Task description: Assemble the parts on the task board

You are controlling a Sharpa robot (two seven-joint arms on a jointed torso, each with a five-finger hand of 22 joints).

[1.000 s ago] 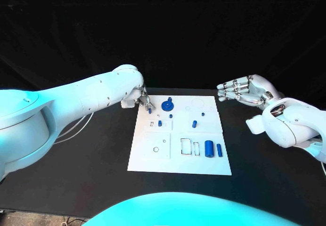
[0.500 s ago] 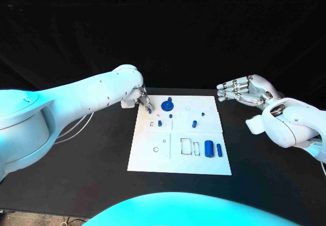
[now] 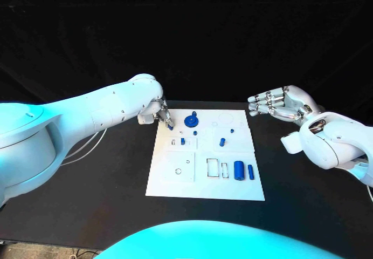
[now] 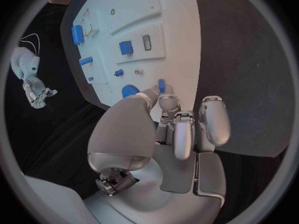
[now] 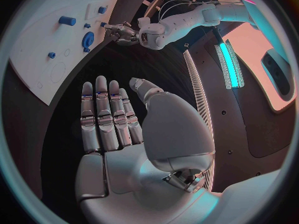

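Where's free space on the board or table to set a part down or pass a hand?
Bare black table left of the task board, bare table between the board's right edge and the right hand. On the board, the near strip is free. Crowded: the far left corner, where the left hand pinches a small blue part beside the blue disc.

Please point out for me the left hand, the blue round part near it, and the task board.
left hand (image 4: 177, 127): left wrist view, on the middle of its fingers.
blue round part (image 3: 192, 118): head view, on its disc.
task board (image 3: 206, 186): head view, on its bare near part.
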